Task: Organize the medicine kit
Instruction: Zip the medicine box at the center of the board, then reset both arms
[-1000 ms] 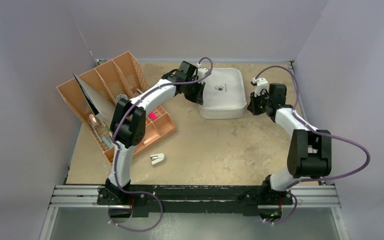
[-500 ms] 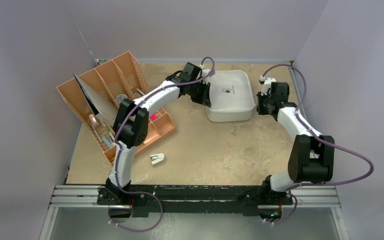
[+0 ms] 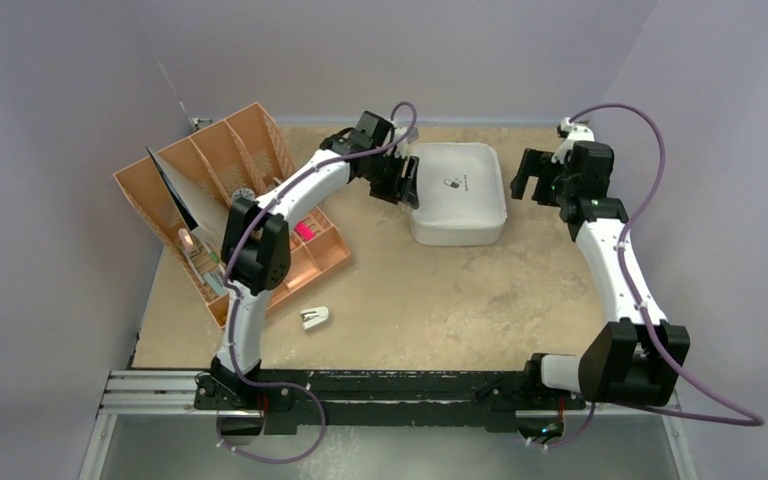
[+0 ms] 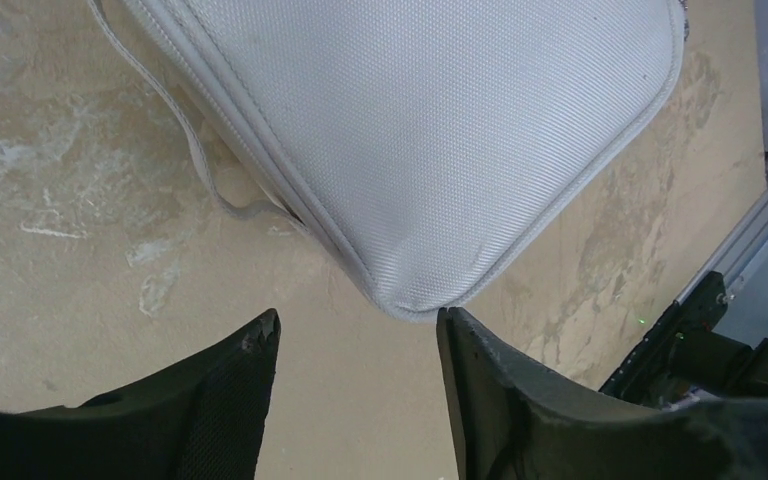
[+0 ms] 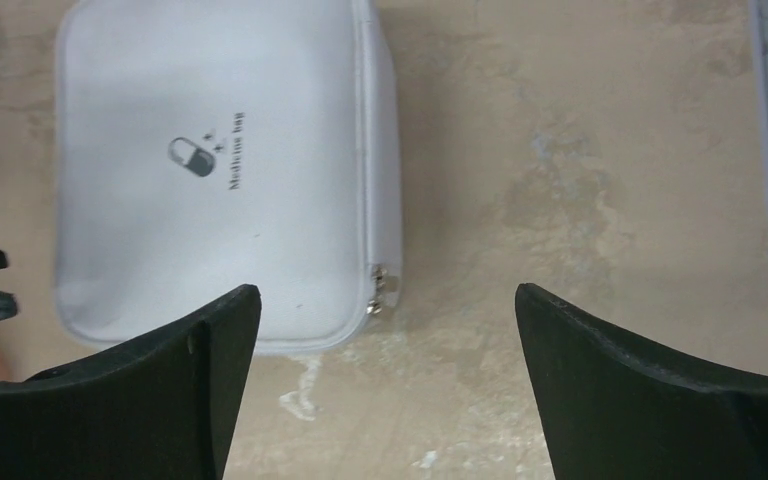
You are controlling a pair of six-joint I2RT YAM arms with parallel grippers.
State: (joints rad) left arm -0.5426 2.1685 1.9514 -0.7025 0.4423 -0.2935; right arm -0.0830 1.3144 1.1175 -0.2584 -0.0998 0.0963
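The medicine kit (image 3: 457, 190), a light grey zip case with a small pill logo, lies closed on the table at the back centre. Its logo and zip pulls show on the medicine kit (image 5: 210, 180) in the right wrist view. One rounded corner of the medicine kit (image 4: 420, 150) fills the left wrist view. My left gripper (image 3: 407, 183) sits at the case's left edge, open, with nothing between its fingers; the left gripper (image 4: 358, 320) stands just short of that corner. My right gripper (image 3: 527, 180) hovers right of the case, wide open and empty, as does the right gripper (image 5: 388, 300) in its own view.
Tan-orange divided organizer trays (image 3: 222, 172) stand at the back left, holding small items. A small white object (image 3: 314, 318) lies on the table in front of them. Purple walls close in the table at left, back and right.
Both grippers have opened and let go of the case. The case shifted right and now rests flat. My right arm has swung up and out to the right.
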